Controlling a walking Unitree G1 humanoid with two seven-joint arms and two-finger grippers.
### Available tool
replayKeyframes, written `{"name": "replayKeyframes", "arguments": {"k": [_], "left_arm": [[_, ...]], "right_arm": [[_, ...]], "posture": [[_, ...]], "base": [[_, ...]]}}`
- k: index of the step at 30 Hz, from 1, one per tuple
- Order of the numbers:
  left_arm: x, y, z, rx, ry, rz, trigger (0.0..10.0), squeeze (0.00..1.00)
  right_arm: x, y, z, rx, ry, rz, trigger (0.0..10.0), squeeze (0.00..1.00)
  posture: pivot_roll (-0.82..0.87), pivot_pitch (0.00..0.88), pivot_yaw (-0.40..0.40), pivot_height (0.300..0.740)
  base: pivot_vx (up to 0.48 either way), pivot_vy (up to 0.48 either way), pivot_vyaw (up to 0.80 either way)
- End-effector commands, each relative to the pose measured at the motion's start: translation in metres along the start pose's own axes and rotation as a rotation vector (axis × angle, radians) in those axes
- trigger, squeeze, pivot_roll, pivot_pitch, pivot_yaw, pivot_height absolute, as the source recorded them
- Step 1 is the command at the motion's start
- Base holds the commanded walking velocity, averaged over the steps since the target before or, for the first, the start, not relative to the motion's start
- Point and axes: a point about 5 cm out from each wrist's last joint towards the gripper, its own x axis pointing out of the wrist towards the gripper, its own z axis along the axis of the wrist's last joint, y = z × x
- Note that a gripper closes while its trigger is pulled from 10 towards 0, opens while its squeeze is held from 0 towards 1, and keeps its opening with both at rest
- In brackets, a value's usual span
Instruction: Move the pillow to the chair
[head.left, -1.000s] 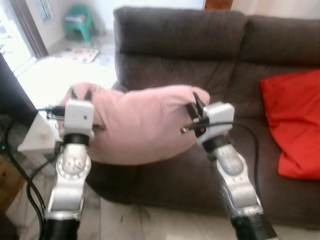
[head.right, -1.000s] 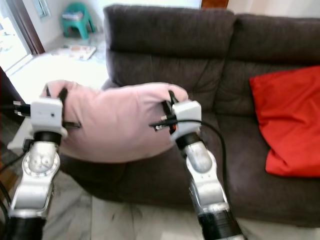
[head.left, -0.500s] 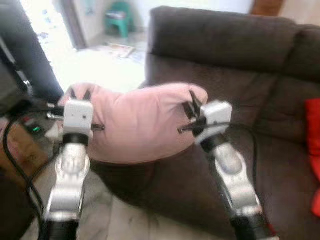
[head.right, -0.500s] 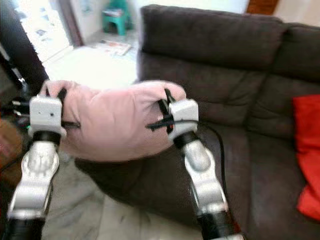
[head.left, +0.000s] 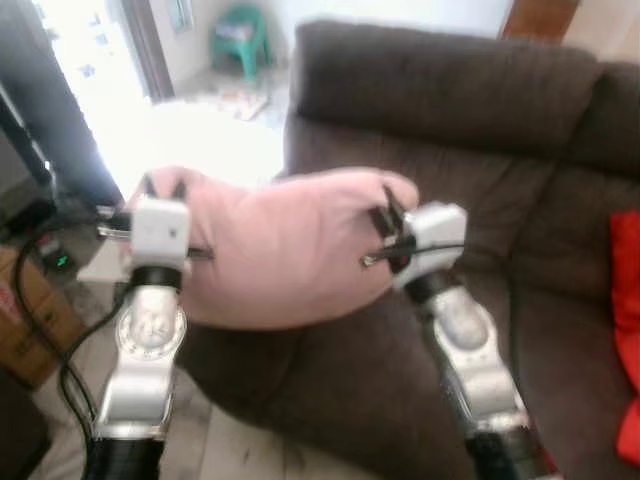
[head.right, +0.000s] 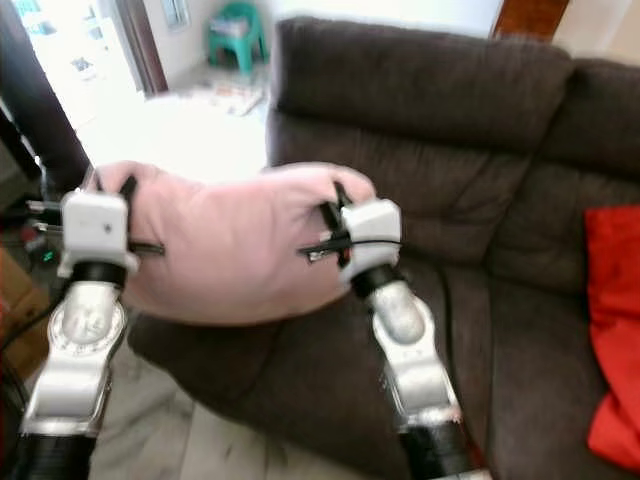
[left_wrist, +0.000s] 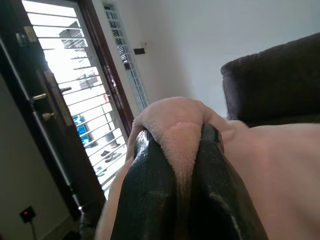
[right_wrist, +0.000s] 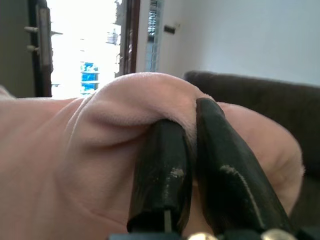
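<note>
change: whole view has swung since a second ago, so we take it as our camera turning, not the things moving; the sofa (head.left: 440, 130) sits further right in frame, the bright doorway (head.left: 85, 60) and a cardboard box (head.left: 25, 335) have come in on the sofa's left; pillow grip looks the same.
meaning: we judge we're turning away from the sofa with the load, carry under way, placing not yet started.
pillow: pink pillow (head.left: 280, 245) is lifted clear in front of the sofa's left end, hanging between both arms.
left gripper: left gripper (left_wrist: 175, 165) pinched tight on a fold at the pillow's end away from the sofa.
right gripper: right gripper (right_wrist: 192, 150) pinched on a fold at the sofa-side end.
chair: small green chair (head.left: 240, 35) far behind the sofa's left end; can't tell if it's the goal.
containers: the box left of the sofa; contents can't be seen.
other: red cushion (head.right: 615, 330) on the sofa's right seat.
</note>
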Motion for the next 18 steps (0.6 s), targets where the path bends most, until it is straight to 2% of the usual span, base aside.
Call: {"name": "replayKeyframes", "arguments": {"k": [1,8,14,15,16,17,18], "left_arm": [[0.004,0.003,0.012,0.002,-0.061,-0.001,10.0,0.0],[0.004,0.001,0.012,-0.002,-0.062,-0.005,10.0,0.0],[0.003,-0.006,0.007,-0.016,-0.027,-0.062,10.0,0.0],[0.002,-0.007,0.006,-0.023,-0.023,-0.07,10.0,0.0],[0.002,-0.012,0.002,-0.082,0.016,-0.107,10.0,0.0],[0.002,-0.012,0.002,-0.082,0.016,-0.107,10.0,0.0],[0.001,-0.016,-0.001,-0.121,0.039,-0.138,10.0,0.0]], "right_arm": [[0.01,0.014,0.019,0.008,-0.091,0.056,10.0,0.0],[0.009,0.013,0.019,0.008,-0.089,0.056,10.0,0.0],[0.01,0.013,0.018,0.002,-0.083,0.057,10.0,0.0],[0.01,0.013,0.018,0.003,-0.082,0.057,10.0,0.0],[0.012,0.012,0.017,-0.005,-0.072,0.058,10.0,0.0],[0.012,0.012,0.017,-0.005,-0.072,0.058,10.0,0.0],[0.012,0.012,0.016,-0.008,-0.066,0.059,10.0,0.0]], "posture": [[0.06,0.03,-0.026,0.74],[0.06,0.027,-0.027,0.74],[0.06,0.023,-0.028,0.74],[0.06,0.023,-0.028,0.74],[0.06,0.023,-0.028,0.74],[0.06,0.023,-0.028,0.74],[0.06,0.023,-0.028,0.74]], "base": [[0.281,0.0,0.0],[0.278,0.0,0.0],[0.277,0.0,0.0],[0.277,0.0,0.0],[0.0,0.0,0.0],[0.0,0.0,0.0],[0.0,0.0,0.0]]}}
